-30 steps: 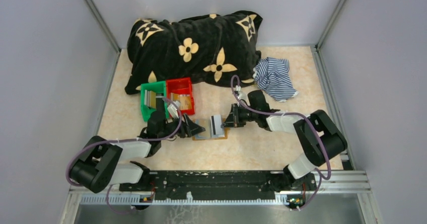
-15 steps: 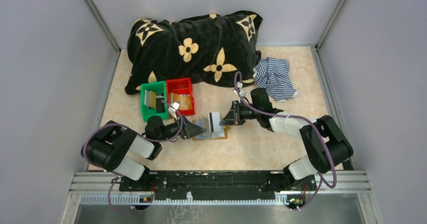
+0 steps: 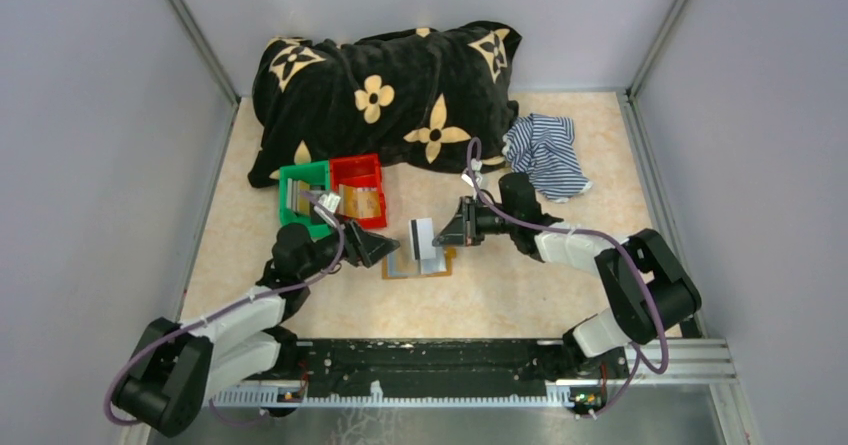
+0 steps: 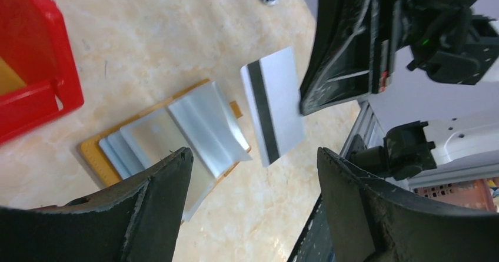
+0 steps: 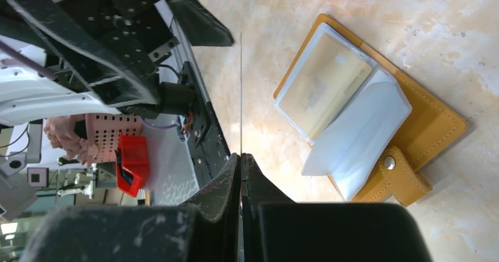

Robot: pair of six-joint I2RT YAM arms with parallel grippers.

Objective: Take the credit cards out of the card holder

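While the left gripper (image 4: 253,153) hovers spread wide beside the open card holder (image 5: 433,118), the right gripper's (image 5: 240,155) pinched tight on one grey striped credit card (image 4: 272,113) — lifted clear of the holder, other cards (image 5: 323,88) sitting in its pockets.

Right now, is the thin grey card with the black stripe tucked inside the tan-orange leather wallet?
No, the right gripper pinches the card by one edge, outside the wallet lying open.
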